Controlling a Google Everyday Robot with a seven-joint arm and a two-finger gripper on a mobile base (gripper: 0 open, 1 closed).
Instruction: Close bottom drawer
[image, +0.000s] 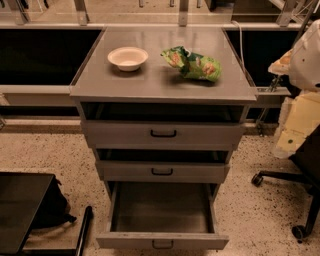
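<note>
The grey three-drawer cabinet (162, 87) stands in the middle of the camera view. Its bottom drawer (162, 241) is pulled far out toward me, with a small dark handle (162, 244) on its flat front and nothing visible inside. The middle drawer (162, 171) and the top drawer (162, 133) stand out a little. My white arm with the gripper (282, 65) is at the right edge, level with the cabinet top, well above and to the right of the bottom drawer and touching nothing.
A white bowl (128, 58) and a green snack bag (192, 64) lie on the cabinet top. An office chair base (295, 200) with castors is on the right floor. A black bag (50, 205) and a dark surface (20, 205) are at lower left.
</note>
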